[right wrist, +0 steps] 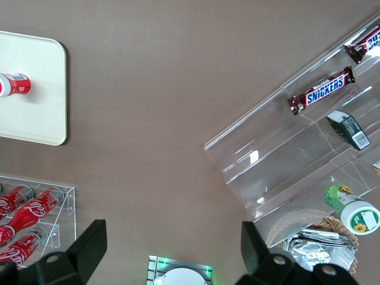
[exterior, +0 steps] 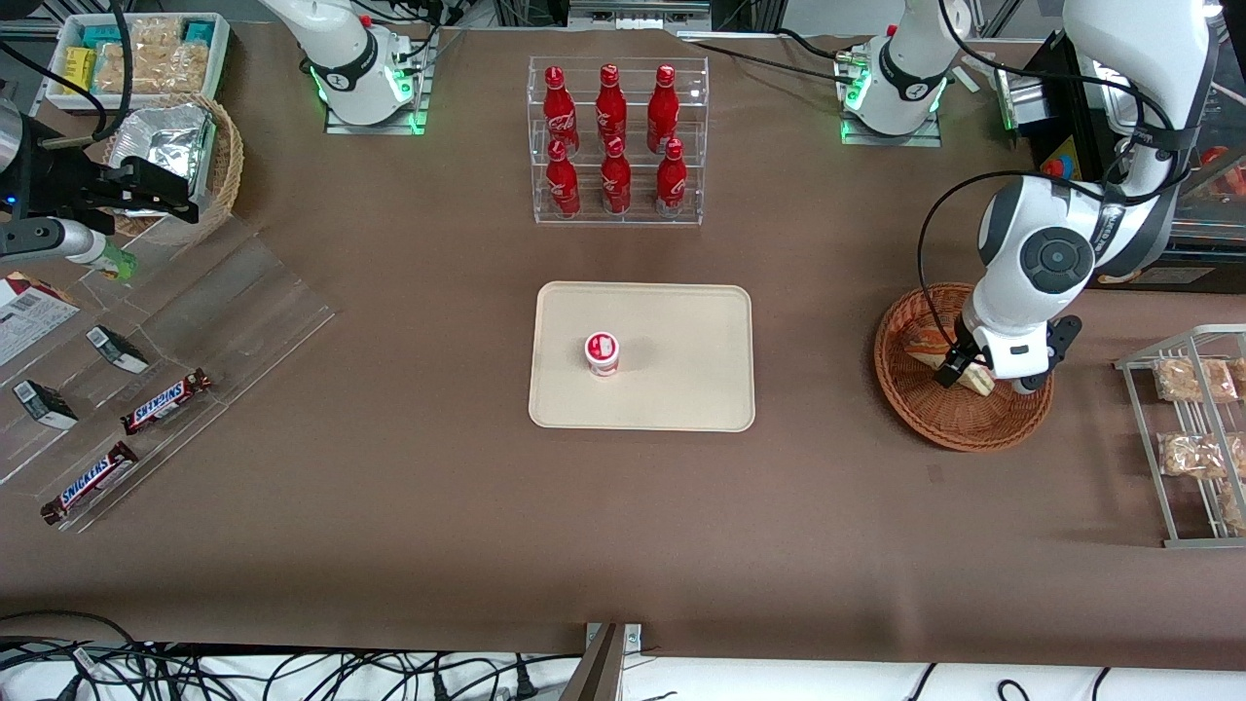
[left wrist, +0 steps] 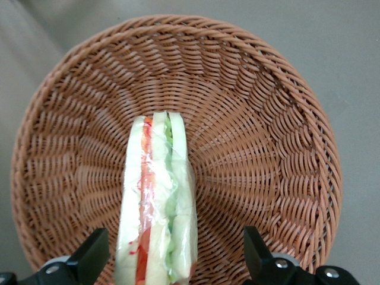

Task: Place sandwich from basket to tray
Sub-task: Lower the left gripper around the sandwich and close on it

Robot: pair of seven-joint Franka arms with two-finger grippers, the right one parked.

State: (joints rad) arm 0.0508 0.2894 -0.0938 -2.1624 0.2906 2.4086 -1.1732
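Note:
The sandwich (left wrist: 157, 202), a wrapped wedge of white bread with red and green filling, lies in the round reddish-brown wicker basket (left wrist: 267, 136). My left gripper (left wrist: 175, 255) is open, low over the basket, with one finger on each side of the sandwich and a gap to each. In the front view the gripper (exterior: 969, 375) hangs inside the basket (exterior: 959, 424) over the sandwich (exterior: 925, 343), which the arm partly hides. The cream tray (exterior: 681, 331) lies at the table's middle, toward the parked arm from the basket.
A small red-and-white cup (exterior: 602, 352) stands on the tray. A clear rack of red bottles (exterior: 615, 136) stands farther from the camera than the tray. A steel rack with tan snacks (exterior: 1192, 428) lies beside the basket. Clear shelves with Snickers bars (exterior: 165, 401) lie toward the parked arm's end.

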